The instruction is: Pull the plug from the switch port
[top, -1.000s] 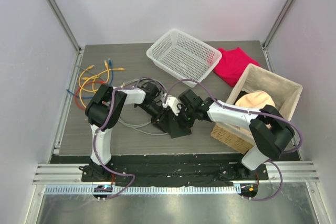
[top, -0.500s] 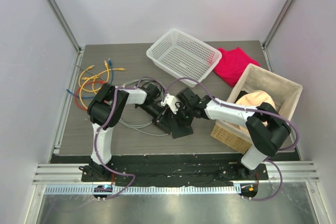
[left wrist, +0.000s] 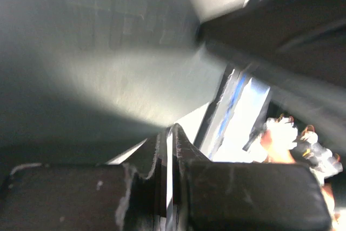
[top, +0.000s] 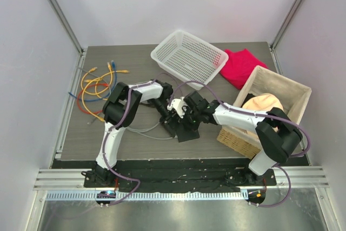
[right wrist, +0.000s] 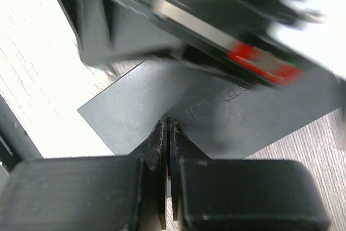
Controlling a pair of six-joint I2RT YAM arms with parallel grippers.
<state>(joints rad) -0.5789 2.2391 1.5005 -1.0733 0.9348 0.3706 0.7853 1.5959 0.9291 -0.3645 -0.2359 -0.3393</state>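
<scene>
The switch point(top: 187, 132) is a flat matte-black box on the table's middle; its lettered top fills the right wrist view point(right wrist: 216, 106). My right gripper point(top: 181, 117) is shut, with its closed tips point(right wrist: 168, 121) resting on the switch's top. My left gripper point(top: 164, 107) is at the switch's far left edge, and its dark body shows in the right wrist view point(right wrist: 162, 20). In its own blurred view the left gripper point(left wrist: 168, 129) has its jaws shut with a hairline gap. A grey cable point(top: 141, 129) runs to the switch. The plug and the ports are hidden by the grippers.
A white mesh basket point(top: 189, 57) stands at the back. A red cloth point(top: 241, 66) lies at the back right. A lined wicker basket point(top: 281, 87) holding a beige round thing point(top: 262, 103) is right of the switch. Coloured cables point(top: 97, 85) lie at the left.
My left arm's elbow has swung right and away from me, and its wrist has turned at the switch's far left edge. My right gripper has stayed on the switch.
</scene>
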